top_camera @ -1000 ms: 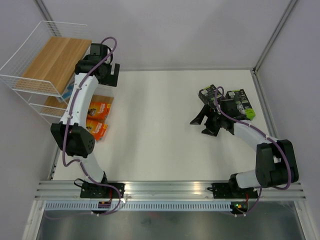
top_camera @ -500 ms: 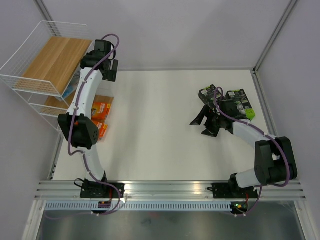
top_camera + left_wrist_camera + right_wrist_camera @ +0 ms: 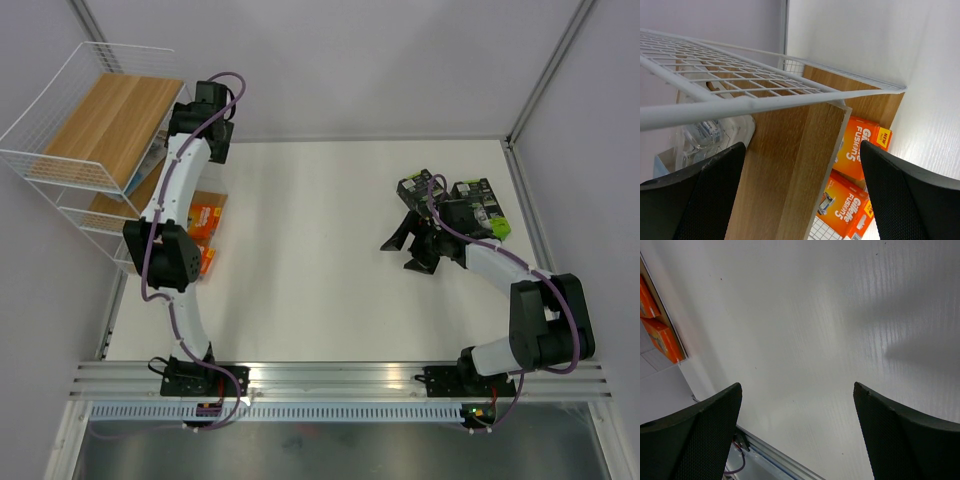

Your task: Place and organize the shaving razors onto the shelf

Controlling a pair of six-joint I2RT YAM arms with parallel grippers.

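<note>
The shelf (image 3: 105,115) stands at the far left; its wire top (image 3: 740,102) and a wood board (image 3: 790,165) fill the left wrist view. Two orange razor boxes (image 3: 203,217) (image 3: 200,260) lie at its low front; they also show in the left wrist view (image 3: 862,145) (image 3: 850,205). A flat clear white-blue pack (image 3: 705,135) lies on the middle board under the wire. My left gripper (image 3: 218,142) (image 3: 802,200) is open and empty beside the shelf. Two black boxes with green tops (image 3: 418,187) (image 3: 482,205) lie at the right. My right gripper (image 3: 405,245) (image 3: 797,435) is open and empty next to them.
The table (image 3: 320,250) is white, with walls at the back and right. A metal rail (image 3: 340,380) runs along the near edge. The right wrist view shows bare table and the orange boxes (image 3: 657,337) far off at its left edge.
My left arm has stretched farther back, and its gripper has moved level along the shelf. The right arm has barely moved.
</note>
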